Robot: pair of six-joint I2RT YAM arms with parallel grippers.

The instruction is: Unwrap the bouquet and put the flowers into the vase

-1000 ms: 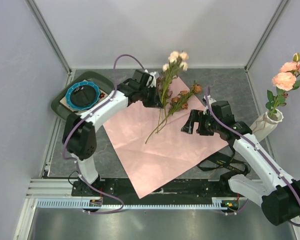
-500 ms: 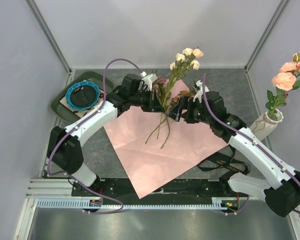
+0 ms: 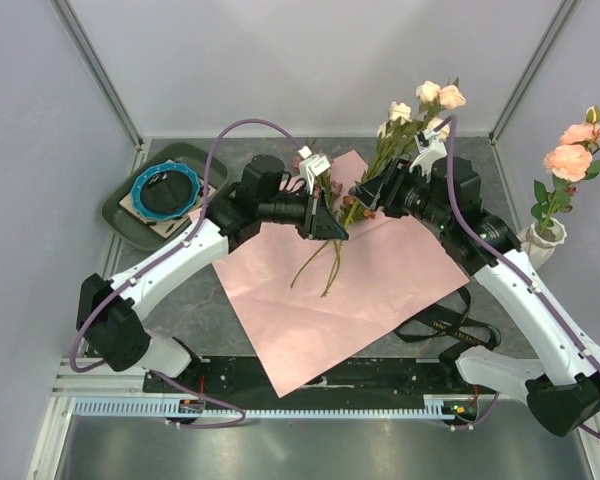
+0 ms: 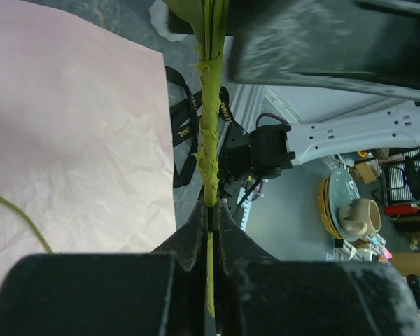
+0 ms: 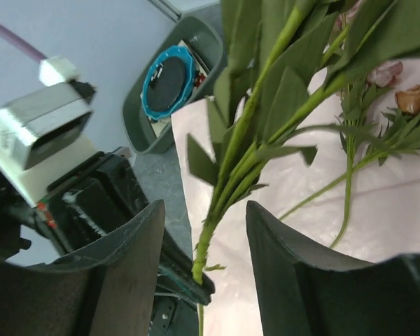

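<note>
My L gripper is clenched on one green stem, pinching it near the cut end, above the far part of the pink paper. The stem runs up and out past the paper's far-right edge to cream roses held in the air. My R gripper sits round the same stem just above the L one. Its fingers are apart w/ the stem btwn them and no contact I can see, and it's closing to grip it. Other flowers lie on the paper's far half, below both grippers. The vase stands off the paper's right side, well apart, w/ pink blooms in it. Black ribbon lies at the paper's near-right edge. Green tray w/ blue ring sits off the paper's left side.
</note>
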